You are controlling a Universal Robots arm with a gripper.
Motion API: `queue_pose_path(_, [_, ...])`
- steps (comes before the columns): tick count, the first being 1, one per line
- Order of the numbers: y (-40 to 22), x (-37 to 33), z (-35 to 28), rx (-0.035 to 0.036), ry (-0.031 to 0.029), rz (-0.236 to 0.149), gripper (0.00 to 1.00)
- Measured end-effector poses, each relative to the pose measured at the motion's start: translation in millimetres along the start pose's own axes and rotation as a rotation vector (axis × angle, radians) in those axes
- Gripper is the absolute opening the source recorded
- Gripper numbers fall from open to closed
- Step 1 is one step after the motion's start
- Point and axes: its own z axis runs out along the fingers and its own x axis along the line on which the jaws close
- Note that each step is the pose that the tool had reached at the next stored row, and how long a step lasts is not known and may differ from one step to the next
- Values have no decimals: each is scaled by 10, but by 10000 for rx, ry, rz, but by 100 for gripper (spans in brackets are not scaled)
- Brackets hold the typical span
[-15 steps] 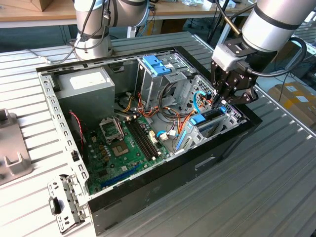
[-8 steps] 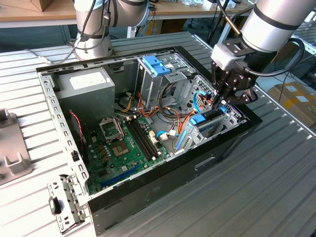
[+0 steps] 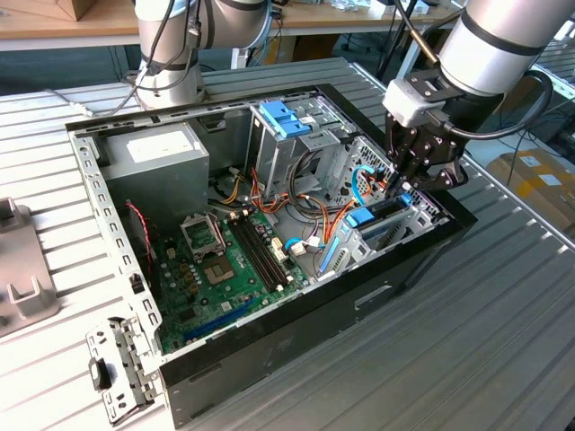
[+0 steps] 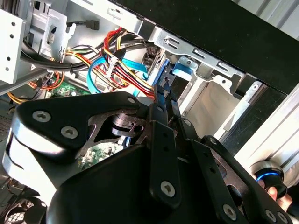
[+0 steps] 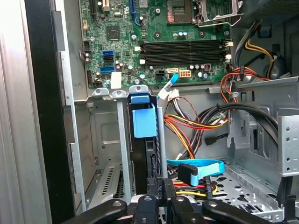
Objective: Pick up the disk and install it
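In the exterior view, going from that view's left, a grey bracket (image 3: 22,269) lies on the slatted table (image 3: 503,341), then comes the open case (image 3: 269,359) with the power supply (image 3: 162,157) and motherboard (image 3: 225,269) inside, and at the right end the gripper (image 3: 402,184) reaches down into the drive cage (image 3: 395,224). The disk (image 3: 382,220) stands on edge in that cage, its blue tab facing the motherboard; the first wrist view shows it more plainly (image 5: 145,140), dark body between metal rails, blue carrier on top, already sunk some way into a slot. The gripper's (image 5: 159,198) fingers (image 5: 153,186) are drawn nearly together on the near edge of the disk, so it looks to be gripping the disk by that thin edge, though the contact itself is partly hidden. The second wrist view shows the same narrow pinch (image 4: 163,93) with red, yellow and blue cables (image 4: 121,70) lying close beside it. Judging from this, the step in hand is seating the disk in its bay. Doing it well likely means keeping the disk parallel to the rails so the carrier does not bind, pushing straight along the slot, and keeping the fingers clear of the cable bundle and the flat blue cable (image 5: 196,165).
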Motion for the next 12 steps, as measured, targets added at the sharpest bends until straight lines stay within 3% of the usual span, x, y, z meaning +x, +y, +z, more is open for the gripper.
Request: queue_pose_path(12, [8, 3, 22, -1, -5, 1, 17])
